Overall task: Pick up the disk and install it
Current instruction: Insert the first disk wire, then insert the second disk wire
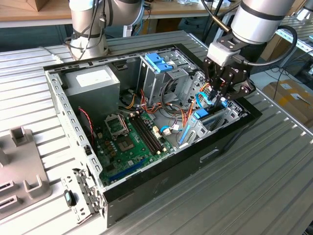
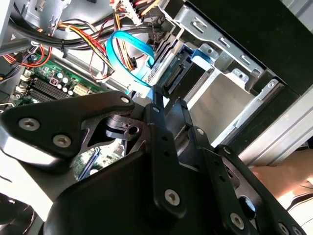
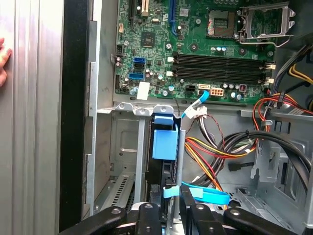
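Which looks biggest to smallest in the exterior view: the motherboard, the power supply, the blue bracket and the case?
1. Case
2. Motherboard
3. Power supply
4. Blue bracket
The power supply lies farther from the camera than the motherboard, so its true size next to the board's is unsure.

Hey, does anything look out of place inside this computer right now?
A loose flat blue cable lies across the drive bay right at the gripper, where it might snag. A person's hand also rests on the table close by.
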### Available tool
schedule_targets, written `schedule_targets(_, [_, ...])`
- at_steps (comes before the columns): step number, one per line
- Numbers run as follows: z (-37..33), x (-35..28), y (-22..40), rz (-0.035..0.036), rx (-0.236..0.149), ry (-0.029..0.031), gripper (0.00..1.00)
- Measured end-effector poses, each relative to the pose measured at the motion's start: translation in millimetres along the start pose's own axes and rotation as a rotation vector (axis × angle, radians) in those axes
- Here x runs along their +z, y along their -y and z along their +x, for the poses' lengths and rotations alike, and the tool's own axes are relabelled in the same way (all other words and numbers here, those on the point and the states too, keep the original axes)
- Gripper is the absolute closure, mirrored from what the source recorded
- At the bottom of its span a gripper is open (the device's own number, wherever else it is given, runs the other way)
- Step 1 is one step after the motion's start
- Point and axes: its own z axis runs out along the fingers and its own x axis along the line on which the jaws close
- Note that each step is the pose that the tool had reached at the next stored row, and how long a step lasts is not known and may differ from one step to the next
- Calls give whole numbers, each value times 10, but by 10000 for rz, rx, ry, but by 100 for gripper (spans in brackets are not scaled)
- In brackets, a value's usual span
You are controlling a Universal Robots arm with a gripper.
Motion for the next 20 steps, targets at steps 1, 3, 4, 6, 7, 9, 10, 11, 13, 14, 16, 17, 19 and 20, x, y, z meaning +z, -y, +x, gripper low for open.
schedule_targets(1, [1, 1, 9, -25, 17, 0, 70])
schedule_targets(3, [4, 4, 46, -103, 90, 1, 70])
schedule_targets(4, [4, 4, 60, -130, 118, -1, 70])
schedule_targets(6, [7, 7, 94, -197, 174, 1, 70])
schedule_targets(7, [8, 8, 105, -225, 185, 1, 70])
schedule_targets(9, [10, 10, 125, -280, 199, 5, 70])
schedule_targets(10, [11, 11, 143, -317, 208, 7, 70])
schedule_targets(11, [12, 12, 159, -340, 219, 7, 70])
schedule_targets(13, [14, 14, 180, -357, 238, 7, 70])
schedule_targets(14, [14, 14, 187, -364, 246, 7, 70])
schedule_targets(16, [14, 14, 189, -366, 247, 7, 70])
schedule_targets(17, [15, 15, 191, -365, 247, 7, 70])
schedule_targets(19, [15, 15, 191, -365, 247, 7, 70])
schedule_targets(20, [15, 15, 191, -365, 247, 8, 70])
